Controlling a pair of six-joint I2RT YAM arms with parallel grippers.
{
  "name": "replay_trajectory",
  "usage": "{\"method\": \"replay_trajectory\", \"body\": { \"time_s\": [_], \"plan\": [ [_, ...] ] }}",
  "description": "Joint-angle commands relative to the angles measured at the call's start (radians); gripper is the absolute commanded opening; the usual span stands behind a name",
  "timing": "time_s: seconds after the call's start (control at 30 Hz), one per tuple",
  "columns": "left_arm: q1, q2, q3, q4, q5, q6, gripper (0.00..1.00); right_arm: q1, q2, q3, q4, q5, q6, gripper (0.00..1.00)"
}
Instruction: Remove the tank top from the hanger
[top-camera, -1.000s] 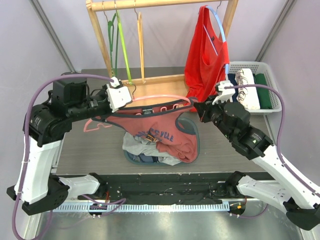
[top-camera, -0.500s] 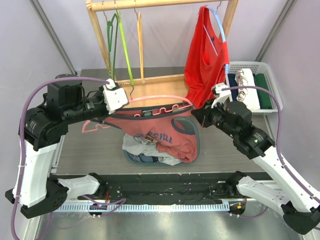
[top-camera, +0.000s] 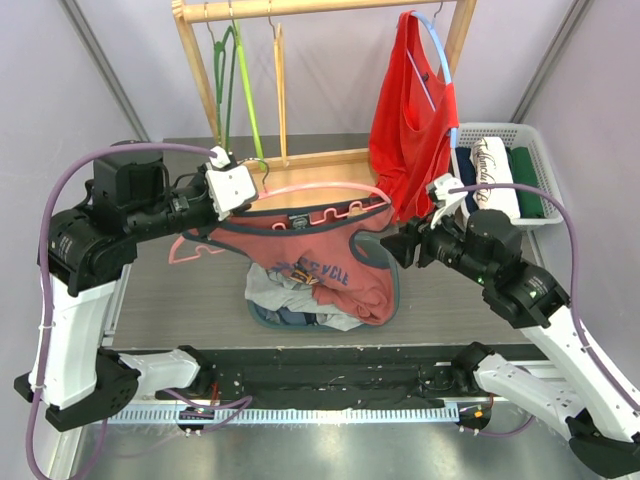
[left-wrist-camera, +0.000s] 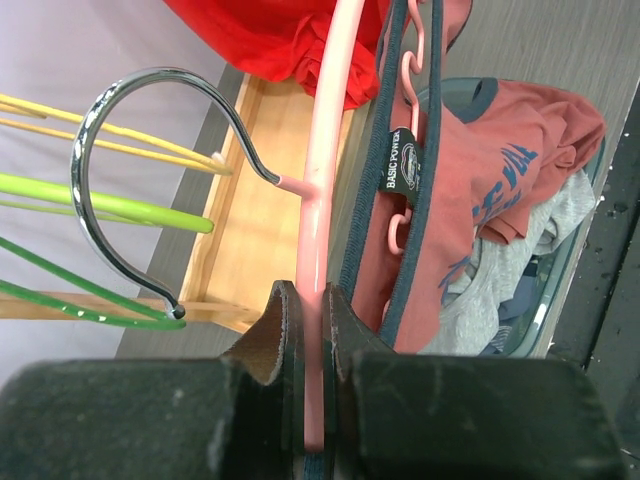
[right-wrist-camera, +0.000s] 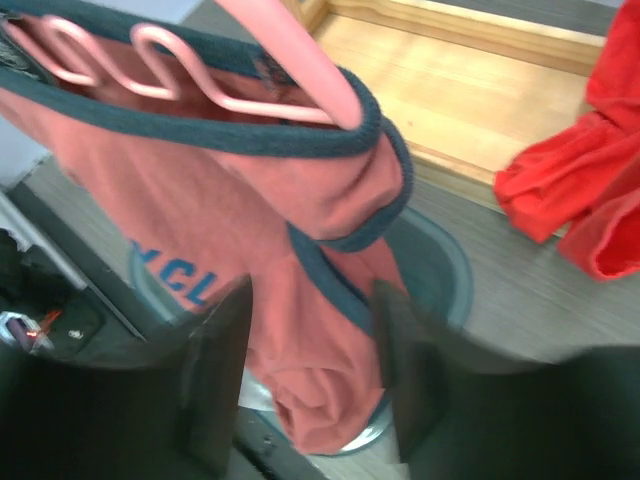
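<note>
Tank top in faded red cotton with navy trim and blue lettering hangs in the air on a pink plastic hanger, above the middle of the grey worktop. Its hem trails onto a heap of crumpled clothes in a round grey-blue basin.

At the left, my left gripper has its jaws clamped on the hanger's pink left arm, just to the left of the chrome hook. I judge that this grip keeps the hanger raised and roughly level, so the cloth can slide off sideways. In the left wrist view, the navy neckline lies along the hanger's wavy notches.

Moving right, the garment's shoulder is wrapped over the hanger's right-hand end and is not yet off it. Just beside that end, my right gripper has its jaws apart, holding nothing. The right wrist view is blurred. It shows the trimmed shoulder ahead of the gap and, as far as I can tell, not touching either side. I take it the gripper sits there to draw that shoulder off the end.

Further right, a bright red garment hangs from the wooden rack.
</note>
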Motion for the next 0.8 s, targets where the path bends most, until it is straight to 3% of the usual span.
{"method": "replay_trajectory", "body": {
  "time_s": [0.0, 0.03, 0.13, 0.4, 0.5, 0.57, 0.67, 0.7, 0.73, 0.77],
  "plan": [
    [0.013, -0.014, 0.04, 0.072, 0.046, -0.027, 0.0, -0.004, -0.029, -0.036, 0.053, 0.105, 0.0, 0.72],
    [0.015, -0.015, 0.038, 0.069, 0.051, -0.027, 0.0, -0.004, -0.042, -0.045, 0.068, 0.11, 0.008, 0.87],
    [0.018, -0.019, 0.034, 0.069, 0.056, -0.025, 0.0, -0.004, -0.097, -0.112, 0.181, 0.096, 0.061, 0.96],
    [0.019, -0.022, 0.032, 0.065, 0.069, -0.03, 0.0, -0.004, -0.117, -0.271, 0.506, 0.076, 0.207, 0.88],
    [0.021, -0.028, 0.026, 0.065, 0.071, -0.032, 0.0, -0.004, -0.089, -0.277, 0.579, 0.073, 0.244, 0.78],
    [0.021, -0.034, 0.02, 0.06, 0.069, -0.027, 0.0, -0.004, -0.068, -0.269, 0.588, 0.064, 0.263, 0.64],
    [0.024, -0.042, 0.008, 0.059, 0.065, -0.021, 0.0, -0.004, -0.065, -0.271, 0.597, 0.056, 0.276, 0.31],
    [0.024, -0.042, 0.003, 0.056, 0.065, -0.019, 0.0, -0.005, -0.069, -0.274, 0.594, 0.059, 0.281, 0.11],
    [0.024, -0.047, 0.0, 0.056, 0.063, -0.018, 0.0, -0.005, -0.078, -0.277, 0.588, 0.07, 0.284, 0.01],
    [0.022, -0.047, -0.006, 0.057, 0.063, -0.015, 0.0, -0.005, -0.085, -0.28, 0.581, 0.082, 0.283, 0.01]
  ]
}}
